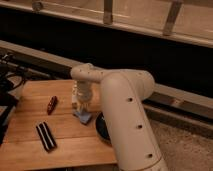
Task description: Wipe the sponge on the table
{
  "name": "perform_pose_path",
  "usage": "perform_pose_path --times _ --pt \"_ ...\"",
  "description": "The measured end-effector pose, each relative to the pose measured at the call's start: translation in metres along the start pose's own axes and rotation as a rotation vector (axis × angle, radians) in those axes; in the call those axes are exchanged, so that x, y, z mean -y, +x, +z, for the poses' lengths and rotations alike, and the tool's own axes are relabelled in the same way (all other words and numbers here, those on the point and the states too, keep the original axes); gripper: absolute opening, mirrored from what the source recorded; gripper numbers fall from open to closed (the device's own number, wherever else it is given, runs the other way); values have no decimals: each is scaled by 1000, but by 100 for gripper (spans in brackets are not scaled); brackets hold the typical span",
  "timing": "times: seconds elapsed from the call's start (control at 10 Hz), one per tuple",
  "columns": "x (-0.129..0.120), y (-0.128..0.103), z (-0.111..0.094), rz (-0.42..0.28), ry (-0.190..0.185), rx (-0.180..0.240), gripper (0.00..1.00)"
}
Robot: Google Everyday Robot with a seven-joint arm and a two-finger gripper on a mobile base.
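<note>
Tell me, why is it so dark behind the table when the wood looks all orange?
Camera view: warm light tints the table orange; the strip behind it is unlit, nearly black; the pincer, down at the sponge mid-table, looks cream under that same light.

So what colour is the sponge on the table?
Blue-grey, seen in the camera view; the sponge lies on the table just beneath the claw.

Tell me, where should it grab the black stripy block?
Probably across its two long sides, near the middle, coming straight down: the black block lies flat on the table, long and narrow. The tool is down at the sponge.
</note>
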State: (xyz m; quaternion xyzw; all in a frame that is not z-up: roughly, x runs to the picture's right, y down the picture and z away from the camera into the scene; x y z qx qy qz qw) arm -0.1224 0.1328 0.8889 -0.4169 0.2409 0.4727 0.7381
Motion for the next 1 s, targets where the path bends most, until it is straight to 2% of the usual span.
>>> perform_pose_path --times 0.1,0.3,0.4,0.6,0.8,1.0 --pt "0 -1 -3 10 17 6 4" --pt "13 -8 -23 36 42 26 4" --pt "28 -12 -37 56 60 31 4" --pt "46 -12 -49 84 77 33 4" --pt "62 -8 -44 112 66 16 4" --pt "71 -9 -31 129 46 -9 4"
